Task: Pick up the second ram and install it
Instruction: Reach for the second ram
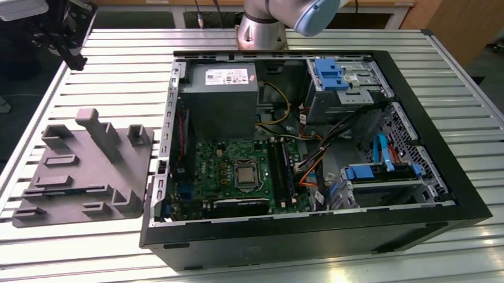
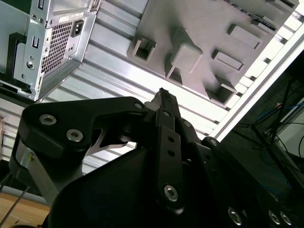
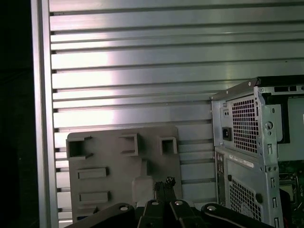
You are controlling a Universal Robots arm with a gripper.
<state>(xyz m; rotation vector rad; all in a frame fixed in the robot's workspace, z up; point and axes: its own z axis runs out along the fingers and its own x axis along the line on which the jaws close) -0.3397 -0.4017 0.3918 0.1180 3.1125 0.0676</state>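
Grey fixture (image 1: 79,171): lies at the left of the exterior view on the slatted tabletop (image 1: 110,65), just beside the open computer case (image 1: 441,177).
Second ram: I cannot pick it out for certain. A thin dark strip (image 1: 67,190) in the fixture's long slot, lower left of the exterior view, may be it.
Claw (image 3: 164,182): in both wrist views the fingertips (image 2: 164,95) are drawn together. Nothing shows between them and they touch nothing. The claw hangs over the fixture, apart from it.
Arm (image 1: 272,20): top centre of the exterior view, behind the case.
Memory slots (image 1: 280,168): long and black, on the motherboard (image 1: 228,171), right of the processor.
Cables (image 1: 311,171): orange, close beside the slots.
Doing it well: my judgement is to open squarely over the stick, grip its long edges at mid-length and lift it straight up.
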